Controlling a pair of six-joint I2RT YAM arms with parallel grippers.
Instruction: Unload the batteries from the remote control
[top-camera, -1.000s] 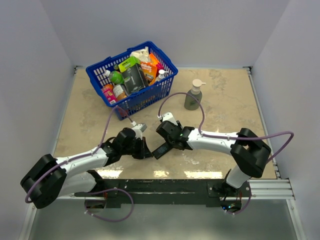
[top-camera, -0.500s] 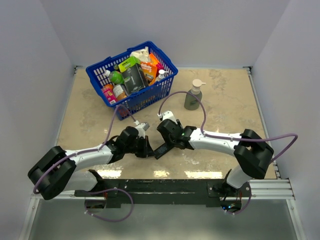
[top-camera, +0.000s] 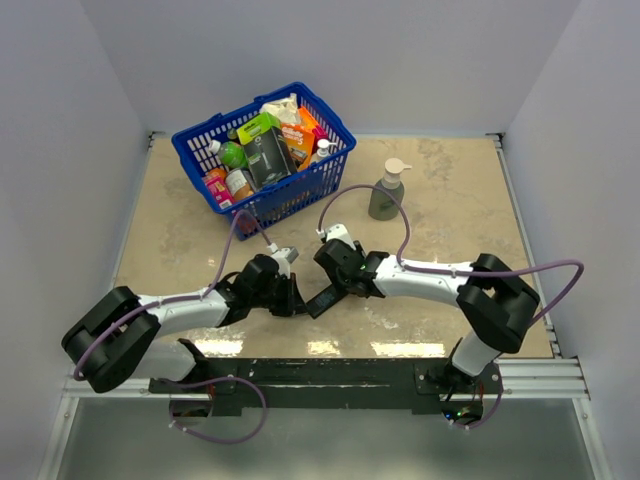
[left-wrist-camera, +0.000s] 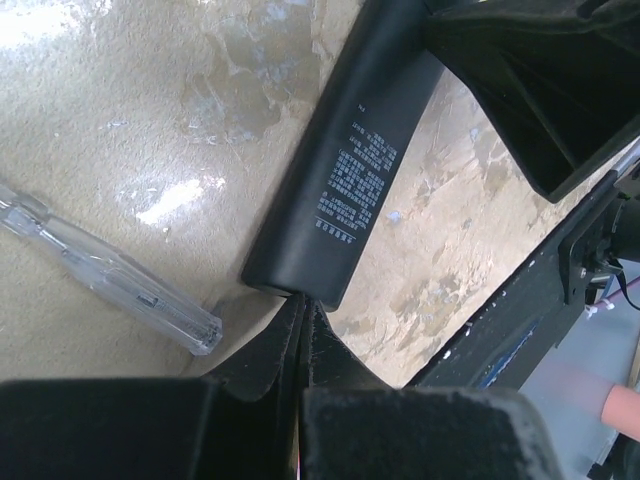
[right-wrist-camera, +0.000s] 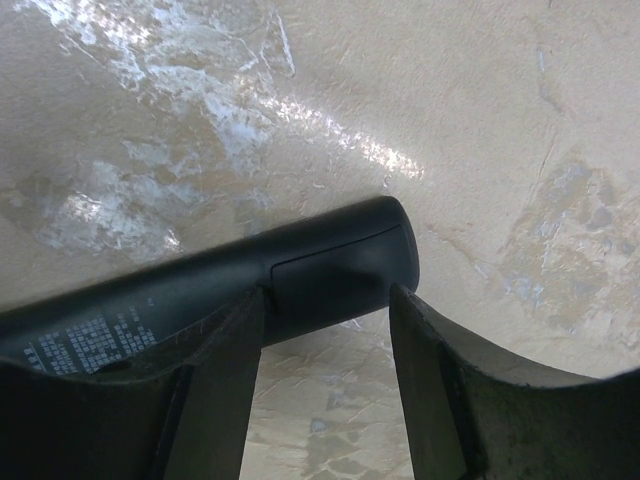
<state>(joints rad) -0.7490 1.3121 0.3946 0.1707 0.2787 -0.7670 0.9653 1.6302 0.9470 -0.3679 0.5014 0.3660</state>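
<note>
Table (top-camera: 450, 200): beige marble-look top, walled on 3 sides, seen from above.
Arms: L arm (top-camera: 180, 312) & R arm (top-camera: 430, 280) both reach in low toward table's near ctr, wrists nearly meeting.
Basket (top-camera: 300, 188): blue plastic, far L of table, packed w/ boxes & bottles.
Pump bottle (top-camera: 385, 198): greenish, upright on far side, R of basket, well apart from both arms.
Remote control (top-camera: 325, 298): slim black bar lying diagonally on table at near ctr, btwn the two grippers. White print on its upward face; a panel seam shows near the end by R gripper.
R gripper (right-wrist-camera: 325, 300): jaws roughly half apart, remote's far end sitting btwn the fingers. Whether they clamp it can't be told.
L gripper (left-wrist-camera: 303, 305): jaws pressed fully together, holding nothing. Tips sit right at remote's near end, touching or just short of it.
Clear stick (left-wrist-camera: 110, 270): transparent plastic rod, flat on table just beside L gripper, apart from remote.
</note>
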